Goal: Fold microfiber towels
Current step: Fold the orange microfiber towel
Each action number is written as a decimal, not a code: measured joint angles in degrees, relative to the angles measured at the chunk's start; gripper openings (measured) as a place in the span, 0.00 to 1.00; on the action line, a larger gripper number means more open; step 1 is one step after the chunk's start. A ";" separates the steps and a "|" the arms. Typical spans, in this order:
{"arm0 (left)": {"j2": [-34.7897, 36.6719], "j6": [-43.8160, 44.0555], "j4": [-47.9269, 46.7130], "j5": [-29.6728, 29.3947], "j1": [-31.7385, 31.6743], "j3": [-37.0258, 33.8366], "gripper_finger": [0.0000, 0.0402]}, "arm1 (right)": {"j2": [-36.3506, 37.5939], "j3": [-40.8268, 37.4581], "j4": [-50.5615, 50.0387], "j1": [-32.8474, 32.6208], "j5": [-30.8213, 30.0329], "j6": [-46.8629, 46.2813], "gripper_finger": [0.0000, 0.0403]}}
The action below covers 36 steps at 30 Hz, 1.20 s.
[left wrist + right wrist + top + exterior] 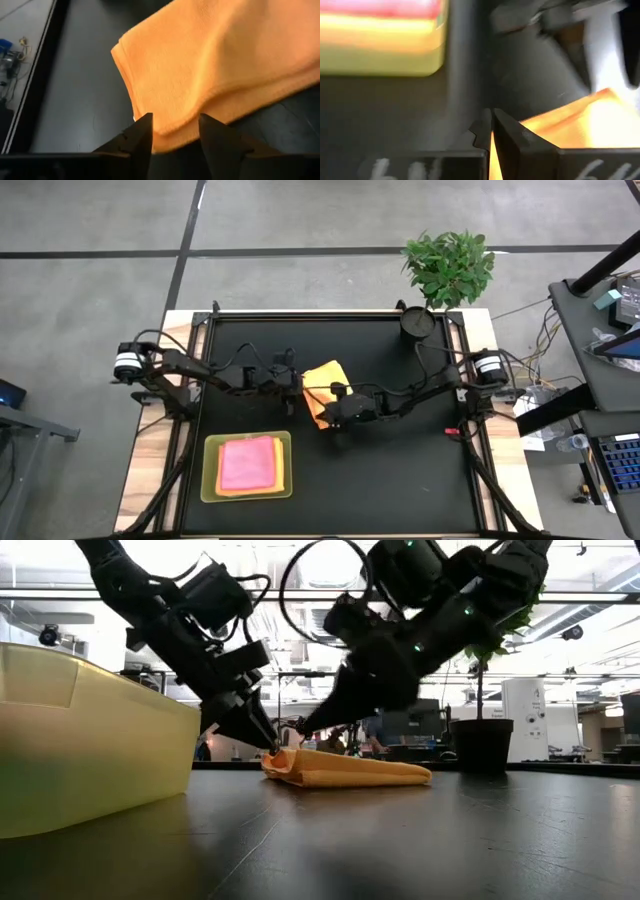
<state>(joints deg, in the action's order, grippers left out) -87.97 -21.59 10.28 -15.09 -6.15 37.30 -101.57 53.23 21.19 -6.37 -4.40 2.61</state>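
An orange microfiber towel (328,380) lies folded at the middle of the black table (400,470). It also shows in the low view (350,771). My left gripper (296,392) is at its left edge, with its fingers (175,137) open and the cloth beyond them. My right gripper (326,416) is at the towel's near end, shut on nothing just above the cloth (491,150). A pink towel (247,462) lies on top of other folded towels in the lime-green tray (208,480). My left gripper is open at the orange towel's left edge near a corner (172,125). The fingers slant down from the table's left. The towel lies on the table. My right gripper is closed and empty above the towel's near end (491,155). It slants down from the table's right. The towel (580,120) spreads out beside the fingers and rests on the table.
The tray (90,740) stands at the near left of the table. A dark pot with a green plant (448,265) stands at the far right corner. There is bare black table to the right of the towel and near the front edge.
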 joint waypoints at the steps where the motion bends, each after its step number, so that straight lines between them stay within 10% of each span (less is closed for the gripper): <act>1: 0.25 -0.02 -0.84 -0.21 0.09 0.12 0.37 | -0.43 0.02 1.79 0.11 -1.55 0.03 0.03; 25: -13.65 6.35 13.59 -5.80 -2.85 1.13 0.15 | -9.58 1.09 6.03 1.86 8.90 -5.78 0.03; 36: -7.95 5.84 12.64 -9.56 -2.90 0.53 0.13 | -6.90 1.69 0.76 1.71 8.71 -3.88 0.03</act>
<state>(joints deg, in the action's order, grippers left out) -95.92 -15.75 22.92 -24.64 -9.05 37.82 -108.48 54.92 21.96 -4.67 4.31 -1.27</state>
